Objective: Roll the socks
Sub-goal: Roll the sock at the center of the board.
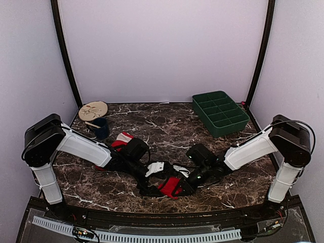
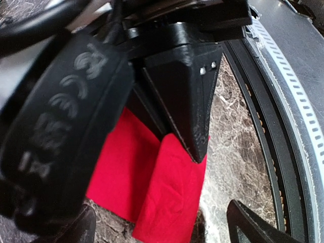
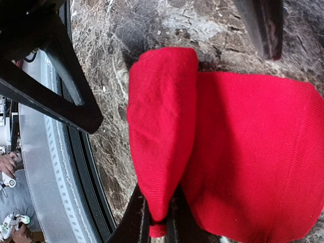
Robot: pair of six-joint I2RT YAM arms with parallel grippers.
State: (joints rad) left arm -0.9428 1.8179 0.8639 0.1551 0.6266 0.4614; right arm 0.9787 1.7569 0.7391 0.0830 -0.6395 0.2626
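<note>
A red sock (image 1: 169, 188) lies at the near middle of the marble table between both grippers. My right gripper (image 3: 158, 215) is shut on a fold of this sock (image 3: 162, 126), lifting the flap over the flat part (image 3: 253, 152). My left gripper (image 2: 162, 228) is open, its fingers (image 2: 253, 225) standing on either side of the sock's end (image 2: 167, 197). In the top view the left gripper (image 1: 152, 188) and right gripper (image 1: 185, 182) almost meet. White plastic parts of the grippers show there. A second red sock (image 1: 121, 140) with a white end lies behind my left forearm, partly hidden.
A green compartment tray (image 1: 220, 112) stands at the back right. A round wooden disc (image 1: 93, 110) and a dark blue cup (image 1: 100, 127) sit at the back left. The table's black front rail (image 1: 152, 223) runs close in front of the sock.
</note>
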